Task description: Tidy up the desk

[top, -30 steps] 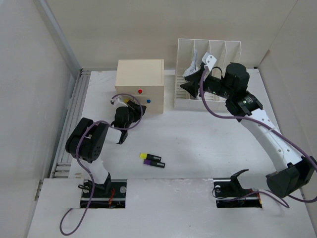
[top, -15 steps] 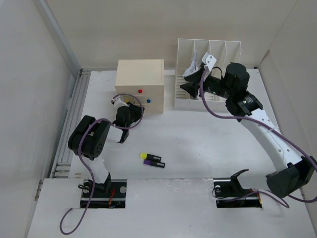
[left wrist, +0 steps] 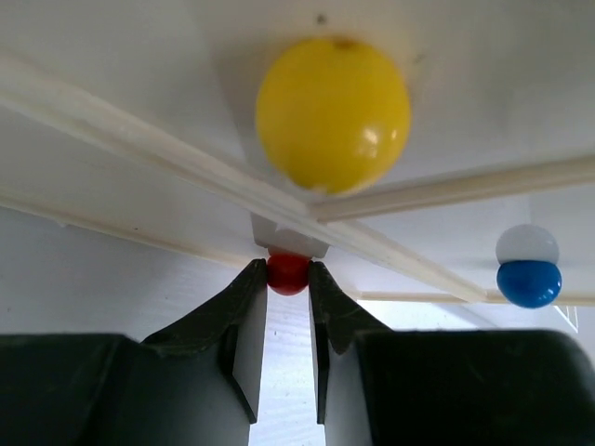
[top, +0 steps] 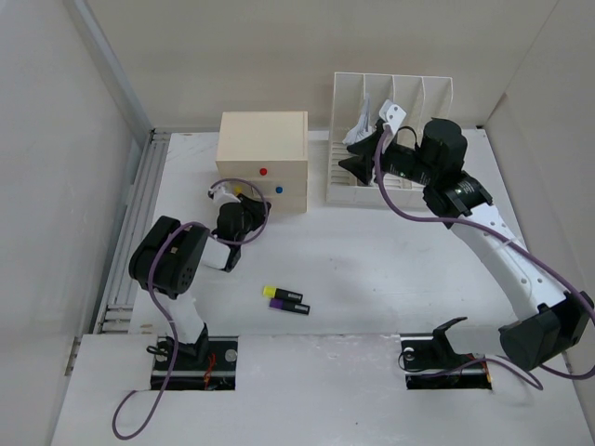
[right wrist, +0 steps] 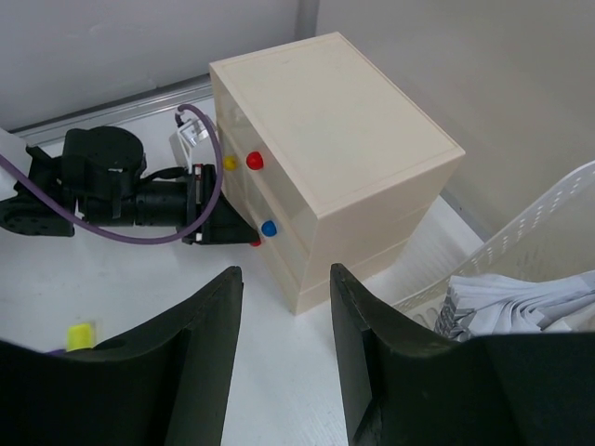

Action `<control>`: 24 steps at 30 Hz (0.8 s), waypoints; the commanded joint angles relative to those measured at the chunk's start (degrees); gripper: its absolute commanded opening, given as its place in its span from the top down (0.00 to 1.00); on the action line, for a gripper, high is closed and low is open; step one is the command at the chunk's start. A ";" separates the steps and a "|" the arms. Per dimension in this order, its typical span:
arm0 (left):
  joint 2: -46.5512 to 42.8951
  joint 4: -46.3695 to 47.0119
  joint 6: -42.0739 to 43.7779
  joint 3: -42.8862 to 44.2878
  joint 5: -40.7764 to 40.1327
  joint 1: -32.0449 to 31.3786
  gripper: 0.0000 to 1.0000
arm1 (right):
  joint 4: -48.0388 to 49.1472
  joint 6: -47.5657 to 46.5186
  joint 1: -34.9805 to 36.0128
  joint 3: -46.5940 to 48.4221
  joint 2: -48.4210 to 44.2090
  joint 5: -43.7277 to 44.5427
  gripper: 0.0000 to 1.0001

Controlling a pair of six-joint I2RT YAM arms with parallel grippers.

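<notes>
Pinching the small round red knob (left wrist: 288, 271) on the cream wooden drawer box (top: 262, 141) with the left fingers (left wrist: 287, 281). Holding the right fingers (right wrist: 283, 279) half open, empty.

The red knob (left wrist: 288, 272) is partly covered by the left tool (left wrist: 288, 281) pinching it, and the drawer box (left wrist: 139, 56) overruns that frame. The right wrist view cuts the file rack (right wrist: 548, 232) and papers (right wrist: 521, 307) at its edge. There the right tool (right wrist: 284, 271) hides the marker (right wrist: 80, 334) below its yellow cap.

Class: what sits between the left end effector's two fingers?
A small red knob, pinched by the left end effector; the left wrist view shows it.
</notes>
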 commanded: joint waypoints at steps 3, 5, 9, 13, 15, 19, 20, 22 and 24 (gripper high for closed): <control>-1.81 1.33 -0.74 -3.70 -0.37 -2.26 0.93 | 3.64 0.87 -0.24 0.13 -0.08 -1.99 0.52; -3.22 0.80 -0.74 -5.27 -0.37 -2.27 0.93 | 3.64 0.87 -0.24 0.13 -0.08 -2.00 0.51; -6.47 0.18 -1.53 -8.87 -0.37 -3.40 0.95 | 3.64 0.87 -0.24 0.13 -0.08 -2.52 0.49; -8.76 0.18 -2.58 -12.74 0.15 -4.55 0.95 | 3.64 1.40 -0.24 0.13 -0.08 -3.05 0.49; -9.46 0.18 -2.58 -13.53 0.15 -5.16 0.95 | 3.64 1.40 -0.24 0.13 0.44 -3.57 0.49; -9.47 -1.83 -1.97 -13.54 0.15 -5.17 0.57 | 3.64 1.40 -0.24 0.13 0.44 -4.28 0.46; -10.08 -1.84 -1.36 -13.54 0.15 -5.17 0.44 | 3.64 1.40 -0.24 0.13 0.44 -4.98 0.45; -11.93 -3.76 -0.13 -13.54 0.15 -5.17 0.18 | 3.64 1.40 -0.24 0.13 1.06 -5.86 0.27; -16.66 -5.61 0.75 -13.54 -0.37 -5.69 0.09 | 3.64 -0.26 -0.24 -0.57 1.85 -11.11 0.17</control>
